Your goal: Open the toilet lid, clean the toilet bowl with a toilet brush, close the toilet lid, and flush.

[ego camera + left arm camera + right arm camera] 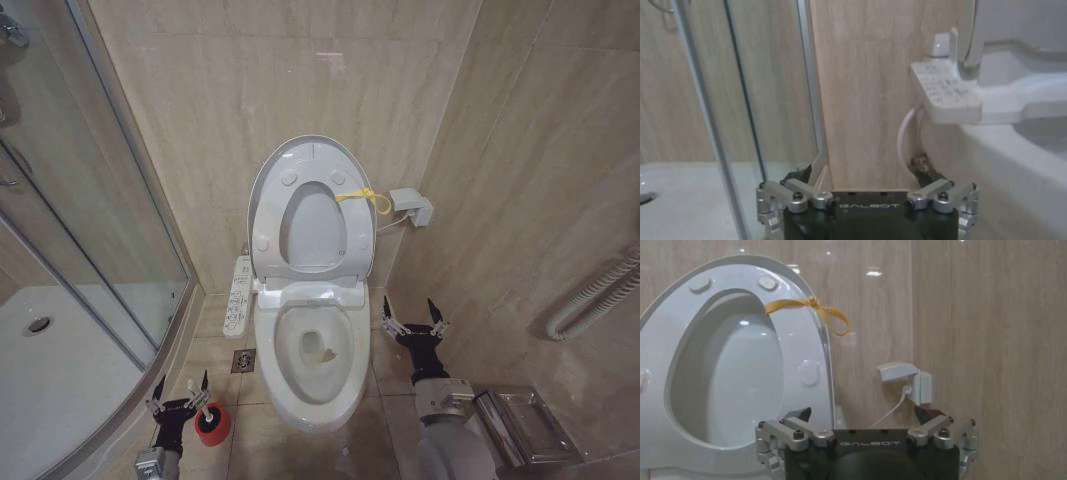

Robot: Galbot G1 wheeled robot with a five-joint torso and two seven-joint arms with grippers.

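White plastic stands upright before us: the toilet lid [300, 160] leans on the wall with the seat [345, 235], its yellow cord loop [365, 198] hanging off one edge, so the toilet bowl [310, 385] lies open for scrubbing. We hold our left end effector [180, 385] wide just beside the toilet brush [208, 420] on the floor, seemingly to grasp it. Our right end effector [412, 311] waits wide beside the bowl
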